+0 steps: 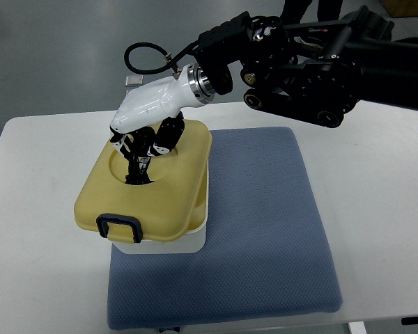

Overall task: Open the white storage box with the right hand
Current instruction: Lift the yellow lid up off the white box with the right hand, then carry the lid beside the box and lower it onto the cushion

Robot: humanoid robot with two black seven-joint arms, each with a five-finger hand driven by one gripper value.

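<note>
Table (35, 229): white, running under everything, bare at the near left.
Mat (265, 229): blue and soft-looking, lying flat on the table; its near edge comes close to the table's front.
Box (174, 240): white storage box standing on the mat's left part, its near end towards the camera; only a strip of white wall shows below the lid.
Latch (118, 227): dark clip at the lid's near edge, swung open.
Lid (177, 188): pale yellow, rounded corners, lifted and tilted off the box's rim, with a round hollow near its far end.
Right hand (145, 142): white shell, dark fingers (141, 163) curled downward into the hollow, gripping the lid.
Right arm (313, 62): black, reaching in from the far right.
Left hand: not in view.
Handling: likely light, rigid plastic with a smooth, slippery surface; the box may slide on the mat when pulled.
Where to hold: probably the lid's rim or hollow.
</note>
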